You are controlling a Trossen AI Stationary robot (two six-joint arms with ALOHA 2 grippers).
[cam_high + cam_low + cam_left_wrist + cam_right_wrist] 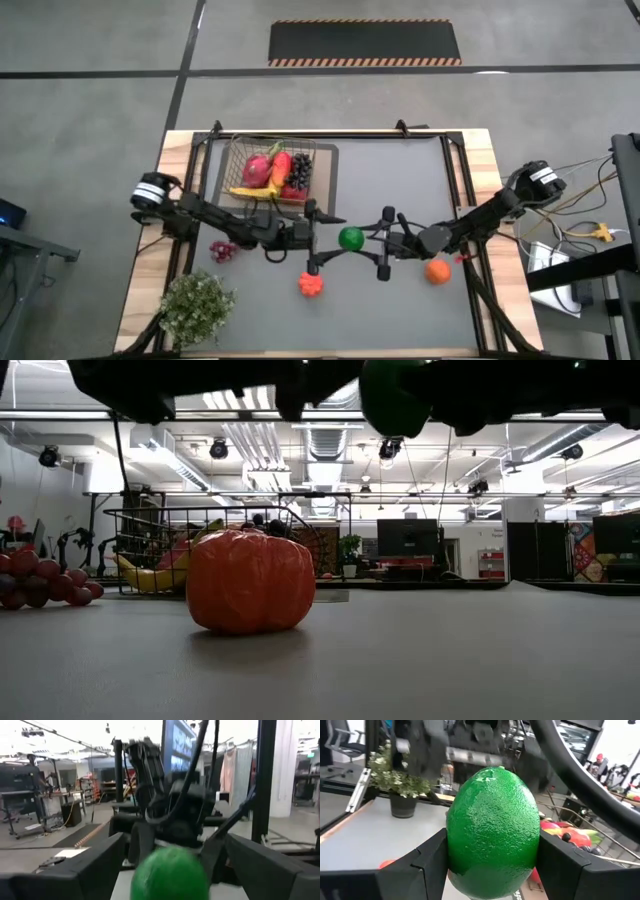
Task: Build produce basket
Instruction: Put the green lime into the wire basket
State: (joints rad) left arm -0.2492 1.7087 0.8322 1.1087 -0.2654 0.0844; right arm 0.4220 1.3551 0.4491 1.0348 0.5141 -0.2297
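The dark wire basket stands at the table's far left and holds a pink dragon fruit, a banana, dark grapes and other produce. A round green fruit is above the table's middle, between my two grippers. My right gripper is shut on it. My left gripper is open; its fingers stand on either side of the fruit without visibly touching it. In the low view the fruit shows high above the table. My right gripper pinches the green fruit's two opposite sides between its two fingers. The fingers lie level and come from the table's right side. The fruit is lifted clear of the table.
A bumpy orange-red fruit lies on the mat near the front, large in the low view. Red grapes lie at the left, an orange at the right. A potted plant stands at the near left corner.
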